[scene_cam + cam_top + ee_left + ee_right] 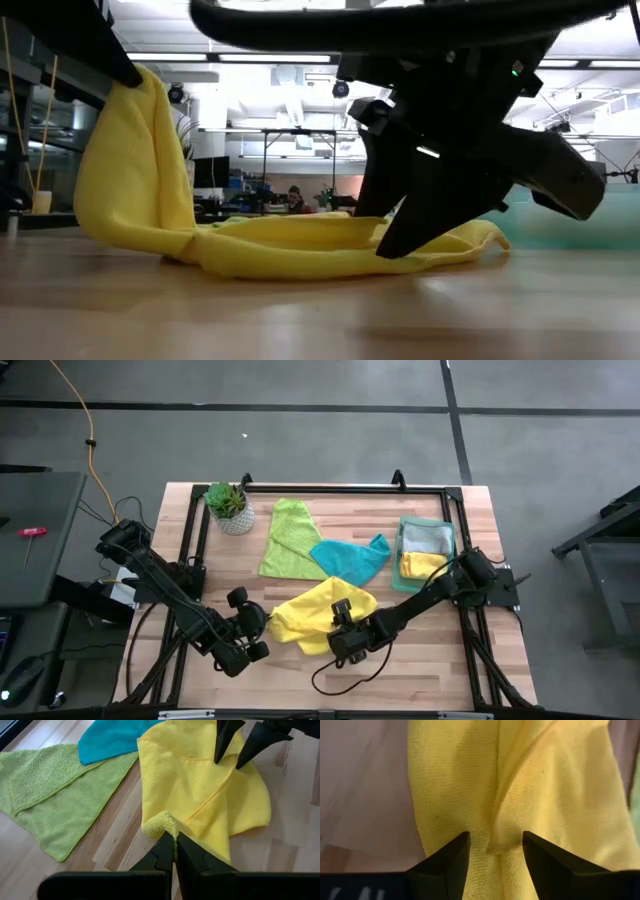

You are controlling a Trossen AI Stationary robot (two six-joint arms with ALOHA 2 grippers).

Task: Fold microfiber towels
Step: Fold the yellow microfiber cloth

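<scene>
Right end effector parted astride yellow towel; left end effector pinching its corner.

No readable text, label, brand, number or sign anywhere in any view

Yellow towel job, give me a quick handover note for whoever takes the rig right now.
Left pincer: shut on a corner of the yellow towel, lifting that side off the table.
Right pincer: open, fingers straddling a ridge of the same towel.
Lime green towel and teal towel lie unfolded mid-table, overlapping.
Green tray, right side, already holds folded towels.
Left: finish folding the yellow towel, then the green and teal ones.
</scene>
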